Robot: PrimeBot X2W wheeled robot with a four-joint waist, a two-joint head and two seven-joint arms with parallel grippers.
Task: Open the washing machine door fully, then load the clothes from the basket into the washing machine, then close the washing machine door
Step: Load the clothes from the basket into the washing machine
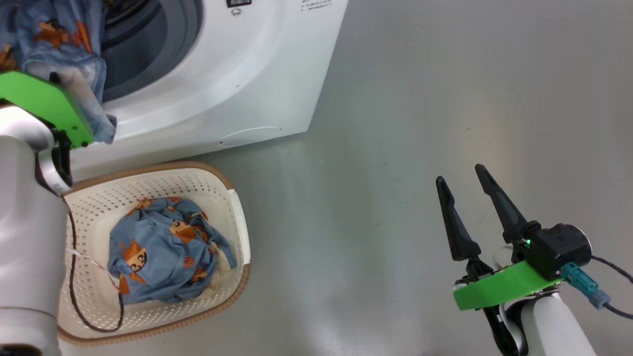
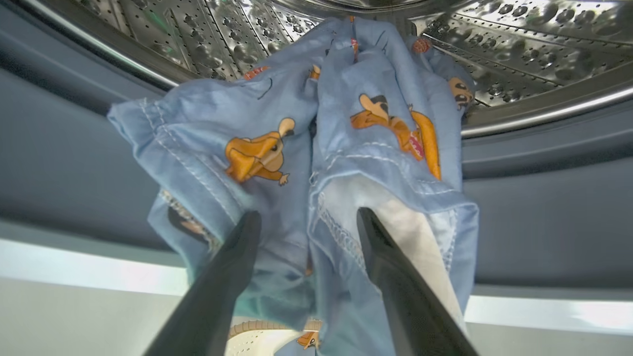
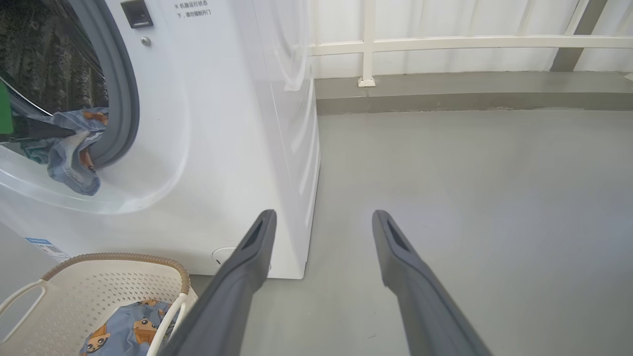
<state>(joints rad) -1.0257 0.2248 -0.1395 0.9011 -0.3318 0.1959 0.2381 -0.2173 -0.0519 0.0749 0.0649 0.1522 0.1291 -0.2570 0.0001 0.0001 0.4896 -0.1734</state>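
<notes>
The left end effector (image 2: 306, 220), fingers spread, pinches nothing. A blue bear-print garment (image 2: 257, 148) drapes over the grey gasket (image 2: 544, 207) of the washing machine (image 1: 247, 74), before its dimpled steel drum (image 2: 519, 44). More clothes (image 1: 163, 247) lie in the perforated cream basket (image 1: 148, 173). The right end effector (image 1: 459, 173) is open, empty.

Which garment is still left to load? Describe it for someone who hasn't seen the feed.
Find the white washing machine; on the floor before it sits a cream perforated basket with a brown rim. Inside lies a crumpled light-blue garment printed with orange-brown figures. The other garment of the same print hangs at the drum mouth, by the left hand.
</notes>
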